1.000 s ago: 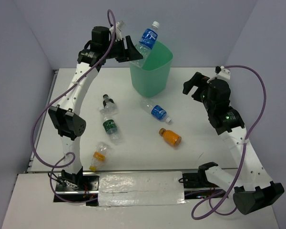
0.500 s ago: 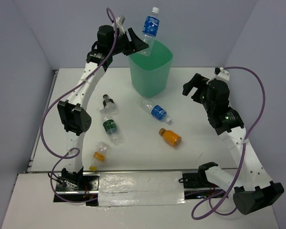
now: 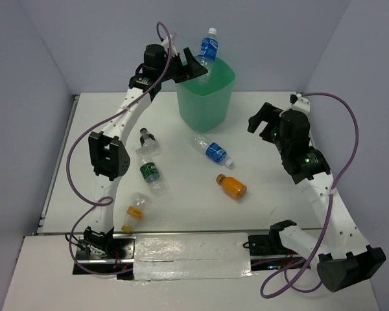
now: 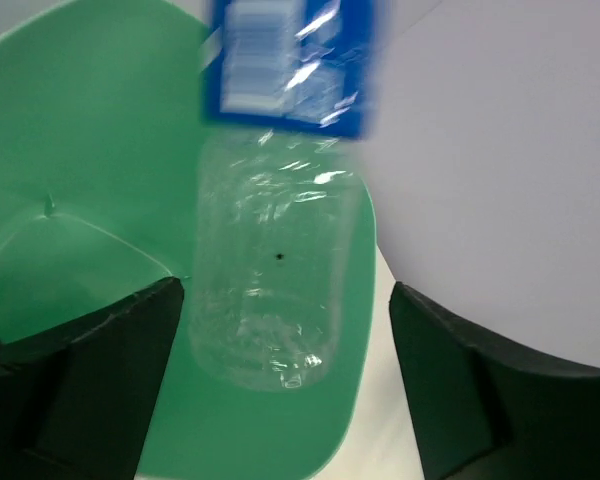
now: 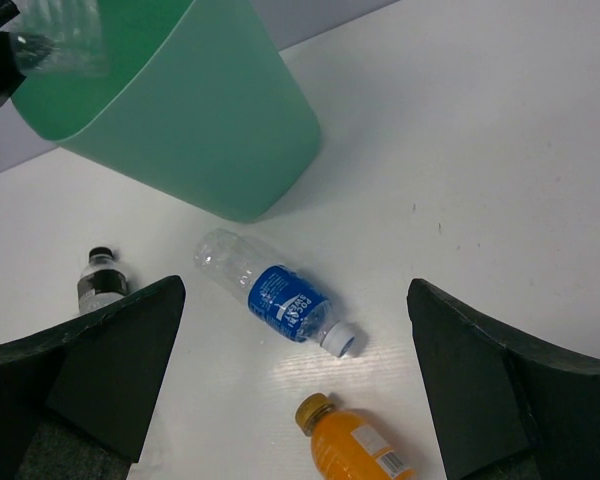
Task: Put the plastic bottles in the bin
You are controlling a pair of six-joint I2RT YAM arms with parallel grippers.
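Bottles number six in our top view. One, the raised bottle [image 3: 209, 48], has a blue label and a white cap. It stands nearly upright at the top centre of the frame, cap up, with its clear base dipping below the rim of the bin [image 3: 207, 100]. From the left wrist we see it between the fingers [image 4: 80, 380] of the left pincer [image 4: 285, 300]. These stand apart, and a strip of green bin wall shows on either side of the bottle. We see neither finger touching it, and its base sits over the bin's opening.

The other five lie on the desk [image 3: 188, 210], lower in the frame than the bin. Left of centre, the black-cap bottle [image 3: 146, 141] lies just above the green bottle [image 3: 152, 172]; we cannot tell whether the two touch. Toward the lower left, the yellow bottle [image 3: 135, 210] lies apart from them. Right of centre, the blue bottle [image 3: 212, 151] lies slantwise near the bin's base, its cap pointing to the lower right. The orange bottle [image 3: 231, 186] lies near it, below and to the right, with bare desk between them.

At the right of the frame, the right pincer [image 5: 295, 288] hangs above the desk beside the bin. Its fingers are wide apart and nothing is between them. Its wrist view looks down on the blue and orange bottles, with the bin at upper left.
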